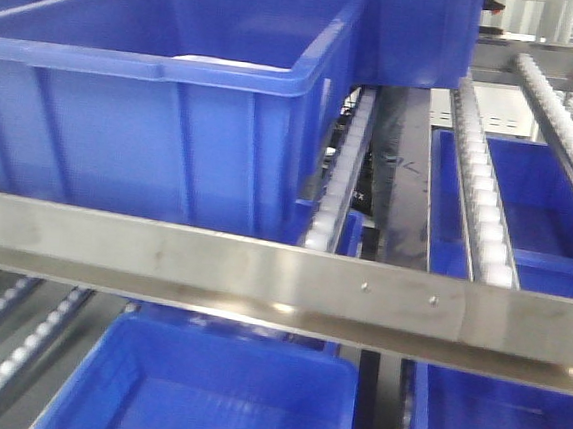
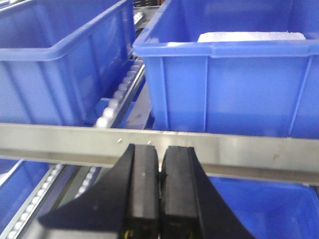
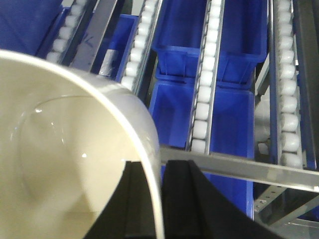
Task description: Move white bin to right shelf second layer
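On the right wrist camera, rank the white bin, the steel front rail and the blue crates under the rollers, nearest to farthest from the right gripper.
1. white bin, rim gripped by the right gripper, left.
2. steel front rail, just beyond it.
3. blue crates, below the roller tracks, farthest.

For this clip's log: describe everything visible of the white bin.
Seen only in the right wrist view, the white bin is glossy cream-white plastic with a smooth interior, rounded corner and plain thin rim; nothing lies in the visible part. The right end effector pinches its rim, one finger inside, one outside. The steel rail and roller tracks show beyond it; whether it touches them cannot be told.
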`<state>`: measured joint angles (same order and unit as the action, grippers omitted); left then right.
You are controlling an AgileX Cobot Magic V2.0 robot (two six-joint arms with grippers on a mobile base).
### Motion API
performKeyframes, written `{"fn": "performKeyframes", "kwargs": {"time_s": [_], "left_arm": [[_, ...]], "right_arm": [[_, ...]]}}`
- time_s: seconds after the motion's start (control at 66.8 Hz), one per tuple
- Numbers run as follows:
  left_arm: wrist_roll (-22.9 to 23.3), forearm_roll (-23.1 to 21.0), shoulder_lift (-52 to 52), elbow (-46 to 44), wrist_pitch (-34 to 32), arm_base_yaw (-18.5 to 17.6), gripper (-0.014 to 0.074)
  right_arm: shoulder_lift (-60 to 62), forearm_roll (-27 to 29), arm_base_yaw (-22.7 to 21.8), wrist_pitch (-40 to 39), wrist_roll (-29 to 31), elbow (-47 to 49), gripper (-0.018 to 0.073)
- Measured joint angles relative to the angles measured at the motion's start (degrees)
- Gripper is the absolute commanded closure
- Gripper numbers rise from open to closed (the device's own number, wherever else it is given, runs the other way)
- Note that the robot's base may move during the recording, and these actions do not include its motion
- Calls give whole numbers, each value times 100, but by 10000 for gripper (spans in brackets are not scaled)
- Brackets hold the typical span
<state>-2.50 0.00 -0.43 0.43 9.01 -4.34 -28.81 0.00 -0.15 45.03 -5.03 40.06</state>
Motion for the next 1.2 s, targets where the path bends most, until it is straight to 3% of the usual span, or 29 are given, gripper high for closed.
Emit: {"fn": "performKeyframes", "kwargs": {"time_s": [1.198], "left_arm": [[0,0,0,0,0,0,512]], "right_arm": [[0,0,0,0,0,-9,503]]}}
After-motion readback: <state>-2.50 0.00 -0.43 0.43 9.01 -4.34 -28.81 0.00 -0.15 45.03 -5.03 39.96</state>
